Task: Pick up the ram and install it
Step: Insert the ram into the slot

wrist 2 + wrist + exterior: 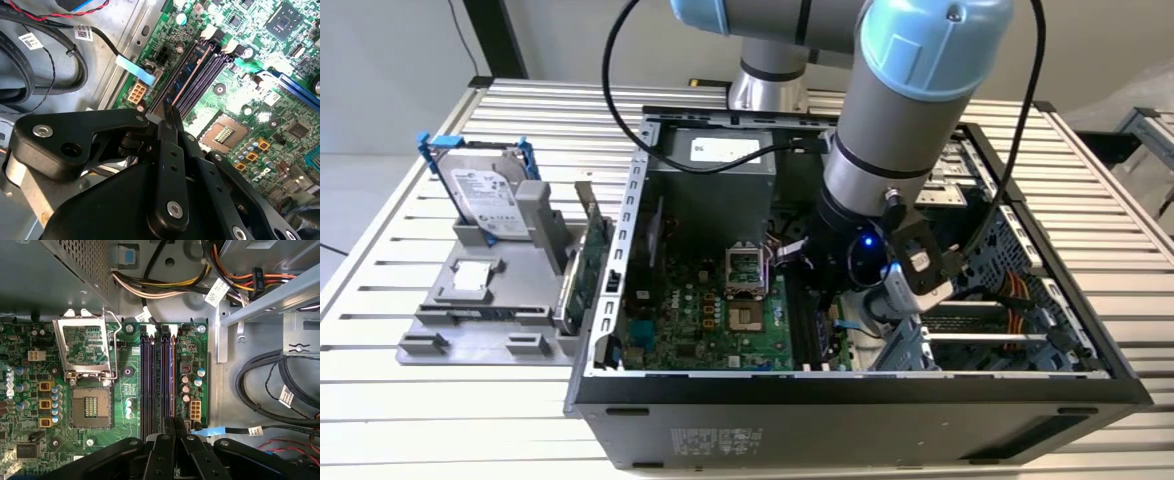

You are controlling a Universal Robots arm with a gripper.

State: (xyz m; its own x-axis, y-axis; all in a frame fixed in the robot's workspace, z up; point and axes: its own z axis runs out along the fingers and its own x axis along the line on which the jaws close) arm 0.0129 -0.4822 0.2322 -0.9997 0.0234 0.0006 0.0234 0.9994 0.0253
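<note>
Blue along its edge, the ram (pixel 184 67) stands on its long edge in the outermost of the motherboard's (pixel 100 405) memory slots (pixel 150 385), on the side toward the white power connector (pixel 194 410). You can see your end effector (pixel 167 117) directly over the near end of that stick in both wrist views, its two dark fingers (pixel 170 427) pinched together with no gap showing. Whether they touch the ram you cannot tell. In the exterior view your arm (pixel 907 130) reaches down into the open computer case (pixel 854 400) on the slatted tabletop (pixel 400 400), well apart from the hard drive (pixel 491 195) standing at the exterior view's left.
</note>
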